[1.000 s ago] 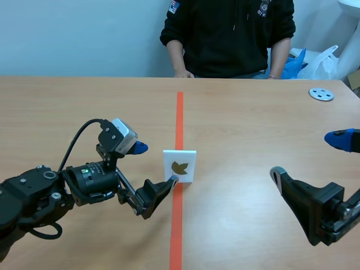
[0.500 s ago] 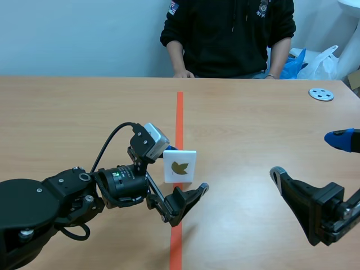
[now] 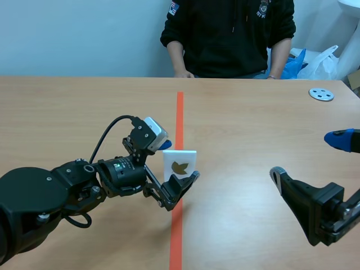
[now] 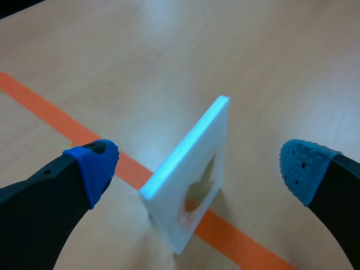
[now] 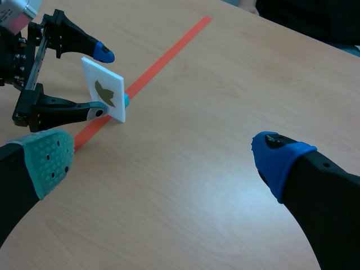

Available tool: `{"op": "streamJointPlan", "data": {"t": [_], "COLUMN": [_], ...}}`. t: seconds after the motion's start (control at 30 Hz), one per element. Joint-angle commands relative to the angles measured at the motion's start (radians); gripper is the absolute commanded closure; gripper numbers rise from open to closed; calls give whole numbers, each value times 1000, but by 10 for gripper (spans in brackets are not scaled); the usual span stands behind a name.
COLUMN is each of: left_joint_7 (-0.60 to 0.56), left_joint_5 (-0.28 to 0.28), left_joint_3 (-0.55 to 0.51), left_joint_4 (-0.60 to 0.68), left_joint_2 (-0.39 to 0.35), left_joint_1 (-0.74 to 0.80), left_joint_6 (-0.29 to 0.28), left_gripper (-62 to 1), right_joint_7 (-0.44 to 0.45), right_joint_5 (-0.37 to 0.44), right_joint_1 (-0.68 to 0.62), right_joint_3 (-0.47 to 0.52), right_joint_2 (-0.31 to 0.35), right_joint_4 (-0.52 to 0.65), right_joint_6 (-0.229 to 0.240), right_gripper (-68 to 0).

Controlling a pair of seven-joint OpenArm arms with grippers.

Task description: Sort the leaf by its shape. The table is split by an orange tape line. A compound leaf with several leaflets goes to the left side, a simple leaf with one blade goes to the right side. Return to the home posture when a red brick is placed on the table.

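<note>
Bracketing the upright white leaf card (image 3: 180,166) (image 4: 197,169) with our left gripper (image 3: 180,160) (image 4: 198,169), we are holding its fingers wide apart, gripping nothing, with the card standing on the orange tape line (image 3: 179,115) at the table's middle, while our right gripper (image 3: 309,156) (image 5: 164,160) is hovering wide open and empty at the near right.

Matt wood-grain table (image 3: 84,112), smooth white plastic card (image 3: 183,157)

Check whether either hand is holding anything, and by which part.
Nothing is held. The left hand stands open around the upright leaf card, pads clear of both faces; the right hand is open and empty.
</note>
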Motion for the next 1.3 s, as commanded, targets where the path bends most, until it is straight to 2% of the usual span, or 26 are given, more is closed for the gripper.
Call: {"op": "streamJointPlan", "data": {"t": [0.0, 0.13, 0.27, 0.5, 0.7, 0.87, 1.03, 1.13, 1.27], "left_joint_7": [-21, -22, -22, -22, -18, -30, -32, 6, 80], "left_joint_5": [-6, -6, -7, -8, -7, -8, -45, -122, -253], "left_joint_3": [-6, -6, -6, -6, -6, -6, -14, -30, -108], "left_joint_4": [9, 0, 0, 0, 0, 0, 38, 94, 165], "left_joint_2": [11, 10, 10, 11, 10, 10, -6, -37, -80], "left_joint_1": [-19, -18, -18, -18, -18, -18, -18, -15, -8], "left_joint_6": [-5, -5, -5, 19, 39, 39, 37, 36, 36], "left_gripper": [-610, -602, -519, -316, -64, -55, -55, -55, -55], "right_joint_7": [14, 15, 15, 15, 15, 15, 15, 15, 13], "right_joint_5": [7, 7, 7, 7, 7, 7, 7, 7, 7], "right_joint_1": [9, 9, 9, 9, 9, 9, 9, 9, 21], "right_joint_3": [8, 8, 8, 8, 8, 8, 8, 8, 9], "right_joint_2": [10, 10, 10, 10, 10, 10, -20, -23, -23], "right_joint_4": [16, 16, 16, 16, 16, 16, 16, 16, 16], "right_joint_6": [0, 0, 0, 0, 0, 0, 0, 0, 0], "right_gripper": [-679, -679, -679, -679, -679, -679, -679, -679, -679]}}
